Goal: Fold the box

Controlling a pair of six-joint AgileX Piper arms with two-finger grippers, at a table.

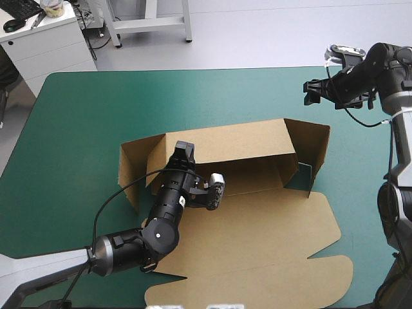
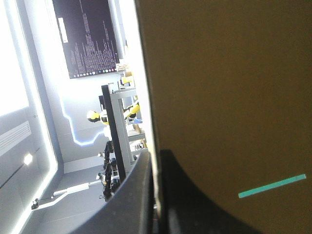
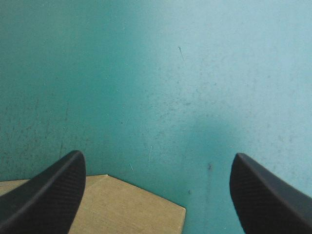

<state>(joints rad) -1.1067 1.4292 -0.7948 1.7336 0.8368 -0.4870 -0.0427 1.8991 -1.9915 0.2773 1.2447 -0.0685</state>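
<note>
Lid panel: the broad flat part of the box (image 1: pixel 257 244) lies on the teal-green cover (image 1: pixel 77 129) and reaches almost to the table's near edge. It is unfolded, which leaves the tray open for work.
Left arm: it enters over the table's near left corner and reaches across the flat board toward the raised walls.
Left gripper (image 1: pixel 183 149): it is pinched almost closed on the top rim of the far wall, close to that wall's left end. Its black fingers (image 2: pixel 195 204) have only the thickness of the brown sheet between them. The grip probably holds the wall upright while the folds are set.
Walls: 3 stand up, 1 along the far side and 1 at each end. The end walls splay outward and are not tucked in (the left one is partly hidden behind the arm).
Right gripper (image 1: pixel 313 91): it hangs above the cover toward the table's far right corner, just beyond the right end wall. Its fingers are spread wide and hold nothing. Its own view shows bare cover, with 1 corner of board beside a finger.
Likely reason: the right gripper looks poised to press the right end wall inward.
</note>
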